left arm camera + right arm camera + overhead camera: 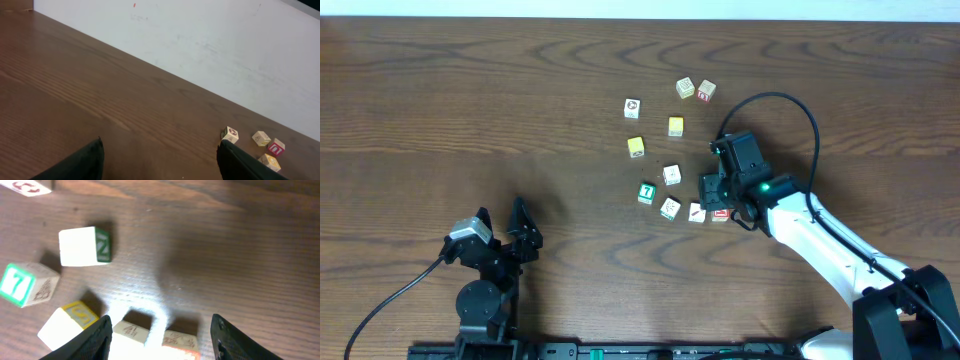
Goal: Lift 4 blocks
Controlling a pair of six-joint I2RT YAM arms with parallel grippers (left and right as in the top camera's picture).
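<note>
Blocks (131, 331) between open right end effector (159, 336)

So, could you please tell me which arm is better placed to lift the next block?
Right: the right claw hovers at the red block, while the left claw sits far off across the table.

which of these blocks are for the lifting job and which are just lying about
Job: green 7 block, red block, teal-edged white block, plus one of two other white blocks nearby, cannot tell which.
Lying about: two plain yellow blocks, three far blocks.
</note>
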